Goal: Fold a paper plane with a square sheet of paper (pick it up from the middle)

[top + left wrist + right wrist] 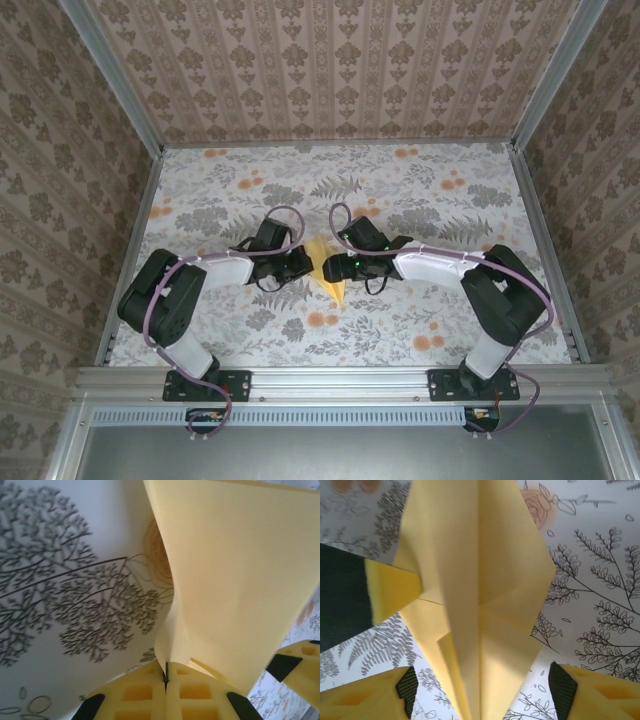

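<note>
Left claw [165, 677] is pinched tight on an edge of the paper plane [485, 580], apparently to steady it while its folds are worked. That half-made dart, creased down its centre, sits between both claws at mid-bench [400, 190]. Right claw [482, 687] stands wide apart astride the paper, gripping nothing, likely lined up to press the crease.

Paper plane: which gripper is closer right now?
Left. The left gripper is shut on the paper plane, pinching its edge; the right gripper is open, fingers straddling it with gaps either side.
</note>
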Controlling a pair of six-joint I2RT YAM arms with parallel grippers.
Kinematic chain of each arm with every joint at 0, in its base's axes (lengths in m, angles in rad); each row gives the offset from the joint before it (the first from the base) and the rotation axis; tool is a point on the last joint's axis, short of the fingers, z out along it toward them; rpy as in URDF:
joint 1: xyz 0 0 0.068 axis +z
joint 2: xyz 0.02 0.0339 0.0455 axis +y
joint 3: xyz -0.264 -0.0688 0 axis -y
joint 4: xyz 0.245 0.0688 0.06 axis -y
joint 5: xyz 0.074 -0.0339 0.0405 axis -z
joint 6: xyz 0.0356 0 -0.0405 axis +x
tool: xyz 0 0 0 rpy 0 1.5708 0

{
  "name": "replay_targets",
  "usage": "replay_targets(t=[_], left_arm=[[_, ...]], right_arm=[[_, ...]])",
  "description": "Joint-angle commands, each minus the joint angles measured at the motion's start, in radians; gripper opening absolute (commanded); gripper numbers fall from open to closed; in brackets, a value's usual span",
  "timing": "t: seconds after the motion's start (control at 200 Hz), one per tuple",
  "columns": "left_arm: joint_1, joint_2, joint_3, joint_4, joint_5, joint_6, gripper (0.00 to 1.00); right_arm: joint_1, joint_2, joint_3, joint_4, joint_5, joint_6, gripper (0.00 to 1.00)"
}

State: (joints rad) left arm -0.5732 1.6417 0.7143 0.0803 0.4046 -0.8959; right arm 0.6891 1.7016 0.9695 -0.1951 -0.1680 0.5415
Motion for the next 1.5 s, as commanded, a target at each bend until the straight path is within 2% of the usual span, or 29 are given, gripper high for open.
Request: replay_targets(t=[0.0, 0.17, 0.31, 0.575, 0.735, 1.305, 1.495], left_arm=[[0.007, -0.015, -0.022, 0.007, 0.005, 0.024, 0.00], [0.007, -0.014, -0.022, 0.012, 0.006, 0.025, 0.00], [0.008, -0.015, -0.019, 0.009, 0.006, 0.026, 0.00], [0.008, -0.017, -0.019, 0.011, 0.007, 0.025, 0.00], [0.009, -0.020, -0.018, 0.011, 0.008, 0.025, 0.00], [0.009, -0.022, -0.020, 0.006, 0.010, 0.023, 0.00], [0.009, -0.028, -0.019, 0.003, 0.013, 0.026, 0.00]], right_arm=[[-0.002, 0.035, 0.036, -0.037, -0.055, -0.017, 0.79], [0.000, 0.073, 0.058, -0.035, -0.138, -0.021, 0.79], [0.004, 0.067, 0.057, -0.022, -0.176, -0.024, 0.69], [0.012, 0.050, 0.051, 0.005, -0.222, -0.028, 0.57], [0.033, 0.075, 0.079, -0.029, -0.181, -0.044, 0.49], [0.110, 0.138, 0.182, -0.174, 0.077, -0.059, 0.48], [0.138, 0.174, 0.232, -0.214, 0.160, -0.015, 0.37]])
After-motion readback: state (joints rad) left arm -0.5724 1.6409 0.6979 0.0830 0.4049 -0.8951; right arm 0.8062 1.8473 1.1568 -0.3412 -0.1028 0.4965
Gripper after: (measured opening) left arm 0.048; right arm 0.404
